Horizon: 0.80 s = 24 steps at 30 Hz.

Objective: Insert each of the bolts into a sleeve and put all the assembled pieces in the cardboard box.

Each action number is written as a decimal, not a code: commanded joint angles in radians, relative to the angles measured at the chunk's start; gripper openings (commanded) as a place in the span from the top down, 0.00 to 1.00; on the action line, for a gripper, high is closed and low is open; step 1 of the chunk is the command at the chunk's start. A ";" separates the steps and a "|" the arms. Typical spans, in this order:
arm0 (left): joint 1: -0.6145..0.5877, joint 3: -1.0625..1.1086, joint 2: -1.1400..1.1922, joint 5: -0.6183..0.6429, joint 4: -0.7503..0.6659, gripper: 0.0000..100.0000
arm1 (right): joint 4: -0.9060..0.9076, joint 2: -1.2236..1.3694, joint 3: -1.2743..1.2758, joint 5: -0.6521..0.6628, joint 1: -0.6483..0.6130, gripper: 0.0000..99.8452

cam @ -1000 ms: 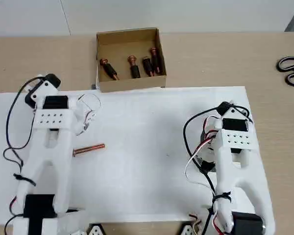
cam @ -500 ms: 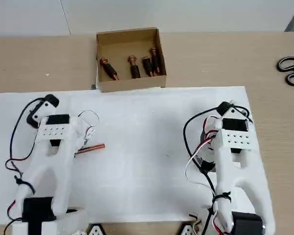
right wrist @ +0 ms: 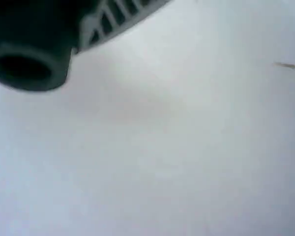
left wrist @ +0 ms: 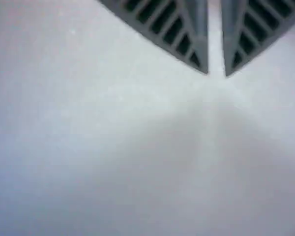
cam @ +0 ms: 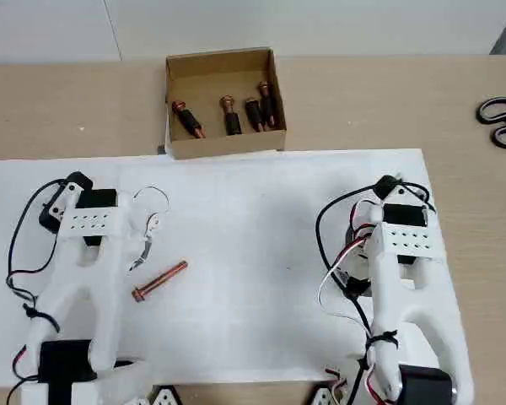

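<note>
A bare copper bolt (cam: pixel 160 281) lay slantwise on the white sheet (cam: pixel 261 253), just beside the left arm (cam: pixel 80 278) and well apart from the box (cam: pixel 222 143). The box stood on the table (cam: pixel 363 101) past the sheet's far edge, with four assembled pieces (cam: pixel 230 116) lying inside. The left claw (left wrist: pixel 216 72) hung over bare sheet, its fingers (left wrist: pixel 177 29) pressed nearly together with nothing between them. The right claw (right wrist: pixel 81 37) pinched a black sleeve (right wrist: pixel 27 66), seen end-on with its bore open, above the sheet. The right arm (cam: pixel 405 253) stood at the sheet's right side, well apart from the bolt. Scissors (cam: pixel 502 121) lay at the table's right edge.
</note>
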 commanded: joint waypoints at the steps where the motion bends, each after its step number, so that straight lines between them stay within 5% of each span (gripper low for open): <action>1: 0.006 -0.048 -0.041 0.003 0.018 0.99 | 0.004 -0.005 -0.048 0.000 0.012 1.00; 15: 0.006 -0.236 -0.041 -0.086 0.259 0.99 | 0.002 -0.005 -0.048 0.000 0.012 1.00; 24: 0.002 -0.242 -0.040 -0.539 0.250 0.99 | 0.002 -0.012 -0.048 0.000 0.012 1.00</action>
